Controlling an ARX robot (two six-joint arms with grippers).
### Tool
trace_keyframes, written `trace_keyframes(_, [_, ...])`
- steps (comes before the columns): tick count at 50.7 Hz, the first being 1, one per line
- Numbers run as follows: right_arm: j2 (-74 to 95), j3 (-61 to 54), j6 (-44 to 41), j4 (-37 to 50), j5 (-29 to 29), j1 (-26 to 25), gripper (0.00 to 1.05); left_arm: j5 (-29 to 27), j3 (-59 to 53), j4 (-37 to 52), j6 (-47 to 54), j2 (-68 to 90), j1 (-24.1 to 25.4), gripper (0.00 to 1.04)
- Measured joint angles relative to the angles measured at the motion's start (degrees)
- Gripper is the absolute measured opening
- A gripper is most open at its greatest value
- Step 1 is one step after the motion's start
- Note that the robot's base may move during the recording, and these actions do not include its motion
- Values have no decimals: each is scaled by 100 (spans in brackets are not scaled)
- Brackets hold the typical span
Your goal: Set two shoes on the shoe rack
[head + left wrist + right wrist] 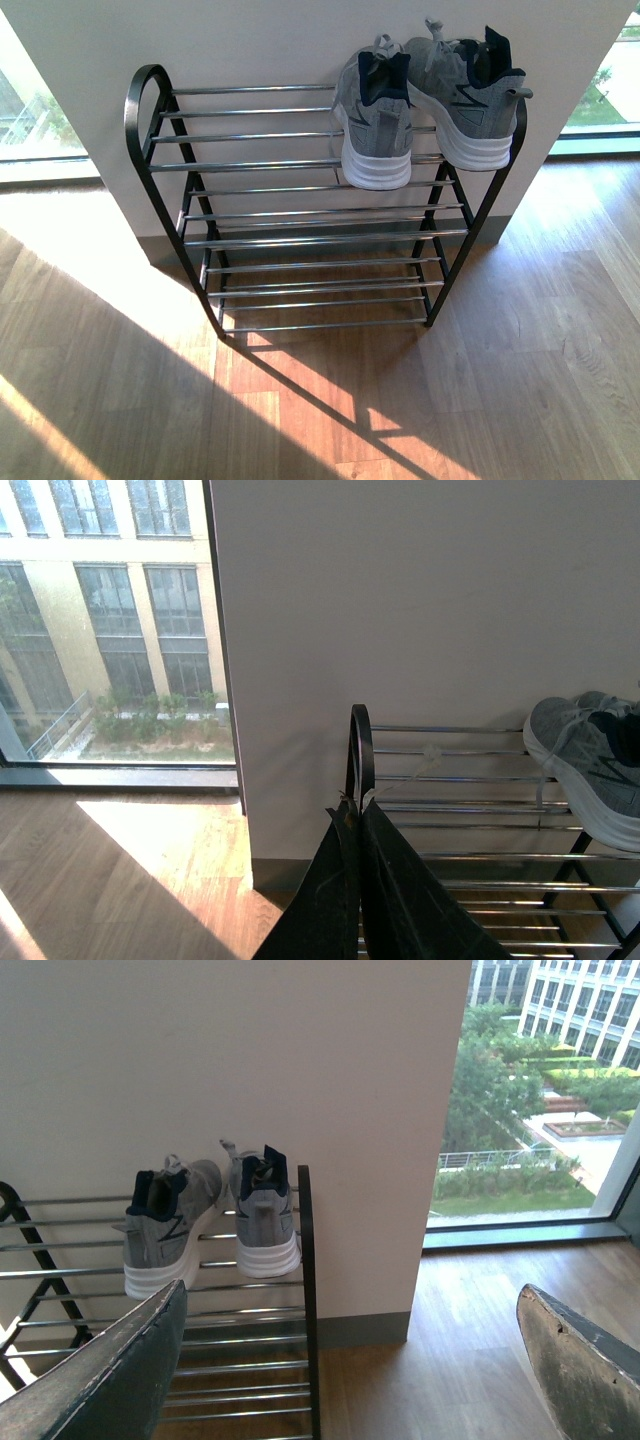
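Front view, left to right; neither arm shows here.

- Left window (30, 110): floor-height glass, bright daylight. My left wrist view shows a pale building and low shrubs outside it.
- My left tool (352, 815): the two black fingers lie flat against each other with nothing between them. It hangs in front of the rack's left side frame.
- Floor (520, 380): wood planks in a warm brown. Hard sunlit patches run across the left and centre, and the rack's shadow is cast toward me.
- Wall (250, 40): a plain white panel between the two windows, with a grey skirting strip at the bottom.
- Shoe rack (130, 115): black looped side frames and chrome rods in several tiers. It stands on the floor with its back to the wall.
- Inner sneaker (377, 120): grey knit, white sole, navy lining. It sits on the top tier right of centre, heel toward me and toe toward the wall, with the heel over the front rod.
- Outer sneaker (470, 95): same make, just beside the first, at the rack's right end against the side frame and angled slightly.
- My right tool (350, 1300): fingers spread wide and holding nothing. It is well apart from the rack.
- Right window (600, 90): trees and lawn outside.
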Motion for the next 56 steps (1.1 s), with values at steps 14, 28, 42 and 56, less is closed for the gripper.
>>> trace_keyframes(14, [0,0,-2,0,0,0,96,0,0,-614,0,-612,0,1])
trace_keyframes(28, [0,0,-2,0,0,0,96,0,2,-1331,2,-1255,0,1])
trace_keyframes(42, [2,0,0,-2,0,0,96,-2,0,-2033,2,-1926,4,1])
trace_keyframes(56, [-4,0,0,-2,0,0,96,0,0,-2033,0,-1928,4,21])
